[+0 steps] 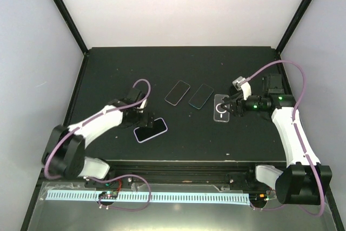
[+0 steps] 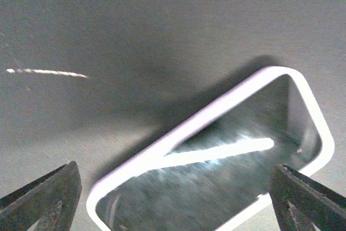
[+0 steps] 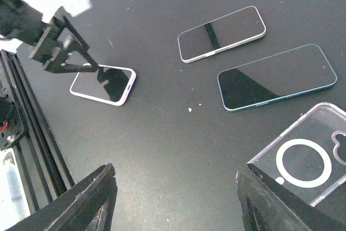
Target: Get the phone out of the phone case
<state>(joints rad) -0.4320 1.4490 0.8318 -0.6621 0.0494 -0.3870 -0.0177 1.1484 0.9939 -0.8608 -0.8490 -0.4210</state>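
A phone with a dark screen and a lilac-white rim (image 1: 150,130) lies flat on the black table. My left gripper (image 1: 144,118) hovers at its far-left edge. In the left wrist view the phone (image 2: 216,160) lies between my open fingers (image 2: 51,193); the left gripper (image 2: 174,169) holds nothing. A clear case with a white ring (image 1: 221,108) lies flat and looks empty. My right gripper (image 1: 229,106) is open at its right edge. In the right wrist view the case (image 3: 303,158) lies beside my right finger (image 3: 281,204); the gripper (image 3: 175,170) is empty.
Two more phones lie side by side at mid-table, one with a pale rim (image 1: 177,92) and one with a teal rim (image 1: 200,96). They also show in the right wrist view (image 3: 221,33) (image 3: 275,77). A black rail (image 1: 173,169) runs along the near table edge.
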